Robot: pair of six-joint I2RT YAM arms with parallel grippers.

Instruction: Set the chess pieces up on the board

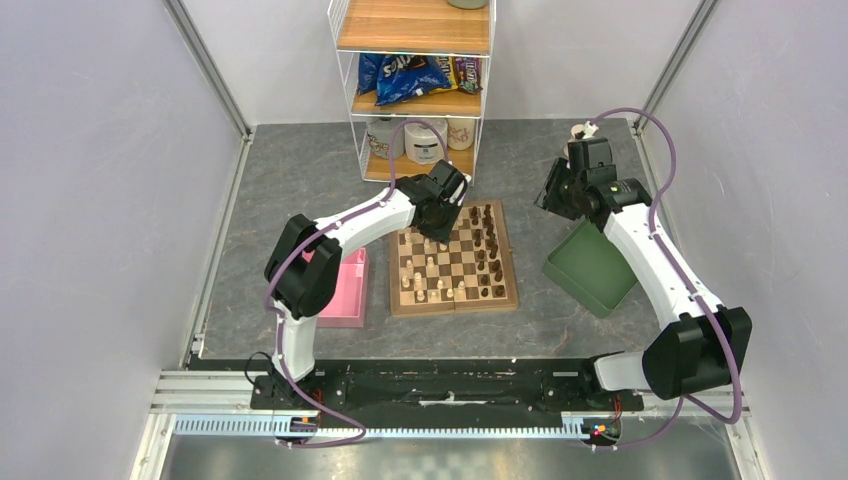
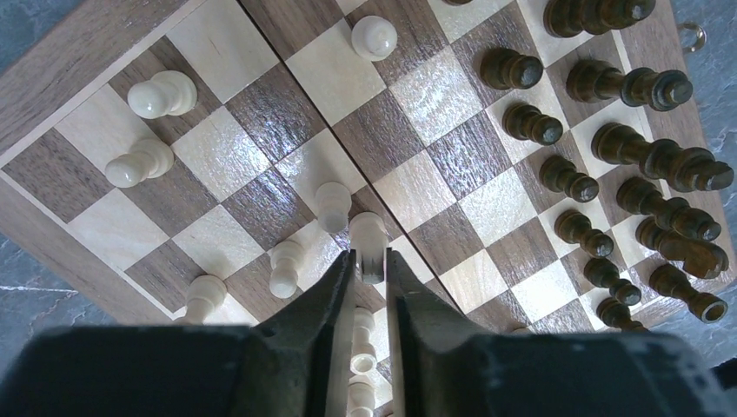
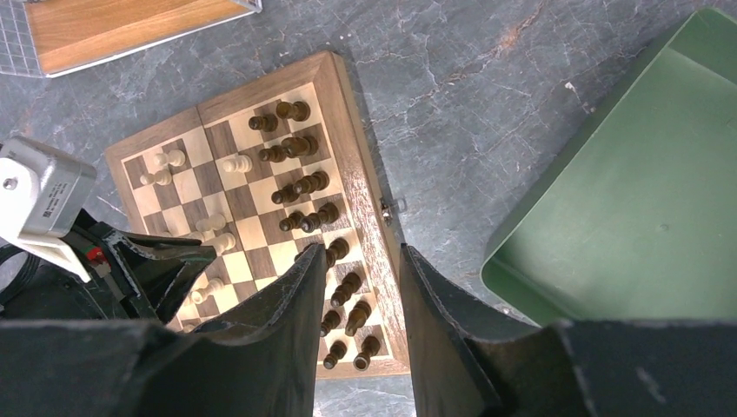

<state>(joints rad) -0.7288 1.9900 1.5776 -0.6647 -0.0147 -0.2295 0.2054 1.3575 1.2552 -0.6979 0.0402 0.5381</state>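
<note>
left pincer (image 2: 369, 263) clenched on a cream pawn (image 2: 368, 233) on the board (image 2: 52, 61), probably to carry it to its row, while right pincer (image 3: 362, 259) hangs released, empty.

Robot lab cell: white partition walls (image 1: 100, 150), aluminium rail (image 1: 400, 428)
</note>
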